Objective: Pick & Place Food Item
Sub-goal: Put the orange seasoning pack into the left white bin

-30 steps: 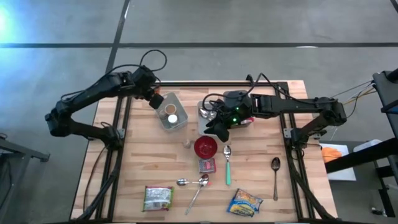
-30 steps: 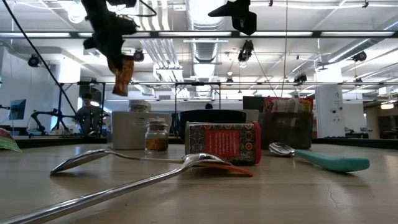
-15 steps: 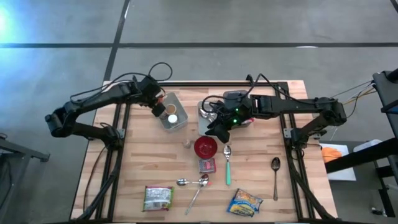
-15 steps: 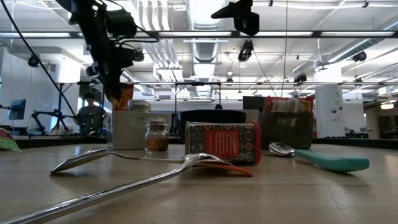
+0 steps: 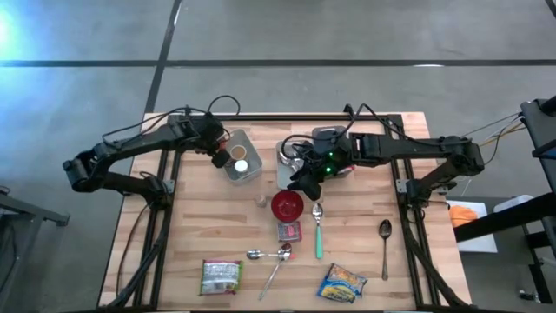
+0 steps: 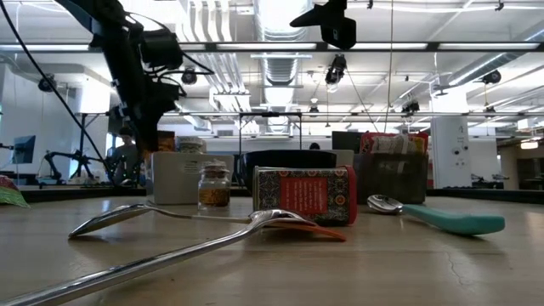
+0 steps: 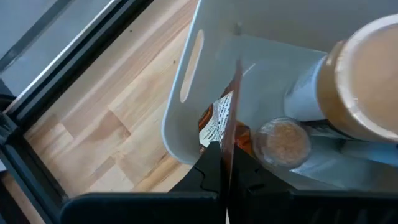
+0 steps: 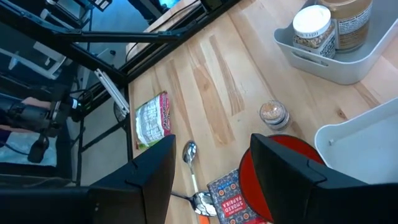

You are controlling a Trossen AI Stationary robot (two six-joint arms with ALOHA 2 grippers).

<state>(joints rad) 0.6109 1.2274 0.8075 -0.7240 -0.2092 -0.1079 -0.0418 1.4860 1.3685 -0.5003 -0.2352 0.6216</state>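
Now my left gripper [image 7: 225, 163] has dropped from up high down into the white bin [image 5: 241, 158], fingers clamped on the thin snack packet [image 7: 222, 121] beside the jars. Placement looks nearly done; my right gripper [image 5: 306, 178] hovers half-open, empty, above the red bowl [image 5: 287, 205].

Red bowl [image 5: 287, 205], white bin [image 5: 252, 170]

On the tabletop [image 6: 408, 263], the left tool [image 6: 146, 143] dips behind a white bin [image 6: 174, 177], beside a spice jar [image 6: 213, 186], a red box [image 6: 304, 195], metal spoons [image 6: 170, 238] and a teal-handled spoon [image 6: 442, 217].
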